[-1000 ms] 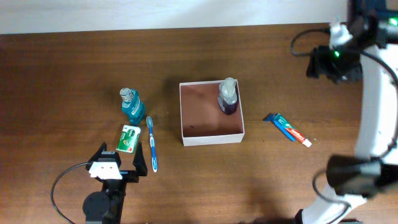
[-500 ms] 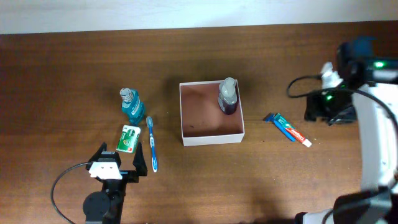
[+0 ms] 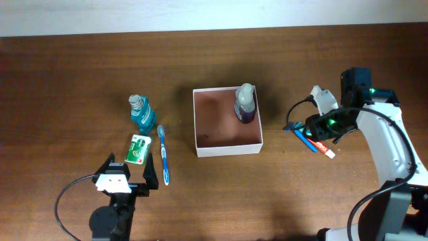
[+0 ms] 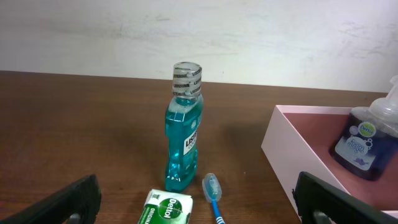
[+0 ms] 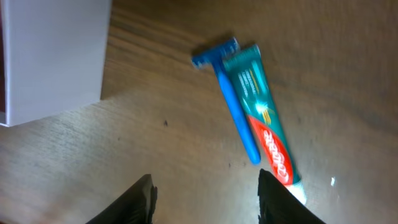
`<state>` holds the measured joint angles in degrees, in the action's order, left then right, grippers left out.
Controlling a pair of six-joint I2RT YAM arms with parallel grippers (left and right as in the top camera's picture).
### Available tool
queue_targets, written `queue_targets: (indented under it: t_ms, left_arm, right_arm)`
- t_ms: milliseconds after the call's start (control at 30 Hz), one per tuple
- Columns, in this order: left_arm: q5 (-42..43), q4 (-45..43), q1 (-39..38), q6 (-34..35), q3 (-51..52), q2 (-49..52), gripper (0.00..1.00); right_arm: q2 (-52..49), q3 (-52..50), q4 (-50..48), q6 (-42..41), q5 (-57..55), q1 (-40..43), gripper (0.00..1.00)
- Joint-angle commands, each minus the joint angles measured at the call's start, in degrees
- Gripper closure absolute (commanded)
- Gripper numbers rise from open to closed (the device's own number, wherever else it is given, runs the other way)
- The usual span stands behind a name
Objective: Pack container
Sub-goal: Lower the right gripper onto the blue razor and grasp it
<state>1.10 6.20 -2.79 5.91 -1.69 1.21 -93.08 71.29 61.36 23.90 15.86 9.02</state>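
The container (image 3: pixel 227 148), a white-walled box with a reddish-brown floor, sits mid-table and holds an upright purple soap bottle (image 3: pixel 245 104) in its back right corner. A toothpaste tube (image 3: pixel 322 146) and a blue razor (image 3: pixel 293 127) lie side by side to its right. My right gripper (image 3: pixel 315 128) hovers over them, open and empty. In the right wrist view the toothpaste tube (image 5: pixel 264 124) and razor (image 5: pixel 233 106) lie just ahead of the right gripper's fingers (image 5: pixel 211 199). My left gripper (image 3: pixel 127 175) rests open and empty at the front left.
A teal mouthwash bottle (image 3: pixel 141 114) stands left of the container. A green Dettol soap box (image 3: pixel 139 148) and a blue toothbrush (image 3: pixel 162 154) lie in front of it. A white wall runs along the table's back edge.
My right arm has swung from the back right corner forward and left, coming down over the toothpaste and razor. The left arm and all objects have stayed still.
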Motion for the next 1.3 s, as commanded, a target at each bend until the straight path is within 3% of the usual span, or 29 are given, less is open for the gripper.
queue_targets:
  t_ms: [0, 233, 400, 900, 1267]
  left_arm:
    - [0.6, -0.2, 0.3, 0.5, 0.5, -0.5, 0.0]
    - [0.6, -0.2, 0.3, 0.5, 0.5, -0.5, 0.0]
    - [0.6, -0.2, 0.3, 0.5, 0.5, -0.5, 0.01]
    - [0.6, -0.2, 0.3, 0.5, 0.5, -0.5, 0.0]
    - [0.6, -0.2, 0.3, 0.5, 0.5, -0.5, 0.01]
  right_arm:
    - [0.0, -1.2, -1.9, 6.4, 3.6, -1.0, 0.56]
    - [-3.4, -2.6, -3.8, 10.4, 2.7, -3.1, 0.58]
    - [-7.3, -2.6, -3.9, 10.4, 0.7, -3.8, 0.67]
    - [-16.0, -2.6, -8.3, 10.4, -0.3, -3.8, 0.67]
    - [-16.8, -1.8, -8.1, 9.7, 3.0, -3.8, 0.66]
